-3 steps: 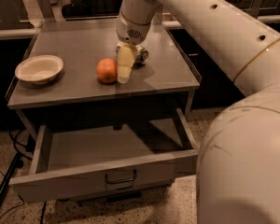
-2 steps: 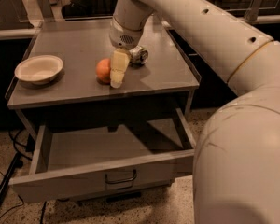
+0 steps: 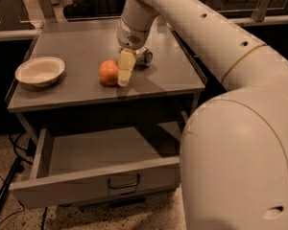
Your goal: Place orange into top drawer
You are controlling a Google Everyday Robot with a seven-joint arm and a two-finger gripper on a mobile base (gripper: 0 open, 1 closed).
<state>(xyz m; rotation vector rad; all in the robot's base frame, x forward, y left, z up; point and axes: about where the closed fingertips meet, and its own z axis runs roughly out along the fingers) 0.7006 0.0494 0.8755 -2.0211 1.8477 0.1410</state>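
Observation:
The orange sits on the grey cabinet top, near its front edge. My gripper hangs at a tilt from the arm and stands right beside the orange, at its right side, with its tip on or just above the top. The top drawer is pulled open below, and its grey inside holds nothing. The drawer's small curved handle is at the centre of the front panel.
A white bowl stands at the left of the cabinet top. A silver dented can lies just behind the gripper. My large white arm fills the right side. Cables run on the floor at the left.
The gripper has moved a little to the left, from a small gap beside the orange to right up against its right side. The orange, bowl and drawer have not moved.

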